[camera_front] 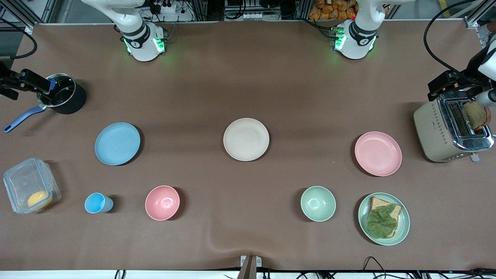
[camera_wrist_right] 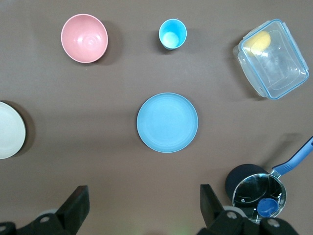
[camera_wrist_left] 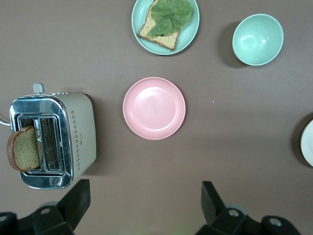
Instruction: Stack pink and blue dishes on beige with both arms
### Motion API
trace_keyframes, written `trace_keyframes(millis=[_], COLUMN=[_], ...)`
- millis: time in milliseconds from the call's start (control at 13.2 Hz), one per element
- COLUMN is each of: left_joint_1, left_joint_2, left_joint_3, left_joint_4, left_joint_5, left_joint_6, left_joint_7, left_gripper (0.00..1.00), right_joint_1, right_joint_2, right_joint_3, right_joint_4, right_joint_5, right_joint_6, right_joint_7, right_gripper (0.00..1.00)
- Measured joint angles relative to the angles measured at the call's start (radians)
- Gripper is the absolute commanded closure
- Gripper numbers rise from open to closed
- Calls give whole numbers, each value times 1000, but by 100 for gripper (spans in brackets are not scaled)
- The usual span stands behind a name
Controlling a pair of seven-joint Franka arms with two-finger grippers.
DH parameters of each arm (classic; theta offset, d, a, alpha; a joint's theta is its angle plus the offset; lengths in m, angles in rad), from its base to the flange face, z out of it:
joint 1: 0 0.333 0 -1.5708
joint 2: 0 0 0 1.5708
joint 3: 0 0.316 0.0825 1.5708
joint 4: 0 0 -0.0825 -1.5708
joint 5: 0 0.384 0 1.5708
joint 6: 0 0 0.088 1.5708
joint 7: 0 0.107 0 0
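The cream-beige plate lies in the middle of the table. The pale pink plate lies toward the left arm's end, beside the toaster. The light blue plate lies toward the right arm's end. All three lie flat, apart and bare. My left gripper hangs open and empty high over bare cloth by the pink plate. My right gripper hangs open and empty high over bare cloth by the blue plate. Both hands show in the front view, as do the arm bases.
A toaster holds a bread slice. Nearer the front camera stand a green plate with bread and a leaf, a green bowl, a pink bowl, a blue cup and a clear box. A black pot stands at the right arm's end.
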Motion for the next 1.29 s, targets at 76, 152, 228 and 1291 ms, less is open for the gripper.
trace_keyframes(millis=[76, 152, 228, 1291], left_joint_1=[2, 9, 19, 185], left_joint_2=[5, 11, 18, 94], left_joint_3=[0, 1, 1, 4], left_joint_4=[-9, -23, -41, -685], left_joint_5=[0, 0, 0, 0], left_joint_6=[0, 3, 16, 756], left_joint_7=[0, 0, 1, 12], left_gripper=[0, 0, 0, 0], right_joint_1=[1, 4, 6, 21], right_joint_2=[0, 0, 0, 206], right_joint_3=[0, 0, 0, 1], right_joint_4=[0, 0, 0, -11], right_joint_5=[0, 0, 0, 1], right_joint_6=[4, 7, 10, 141], right_joint_7=[-1, -1, -1, -1], right_gripper=[0, 0, 0, 0])
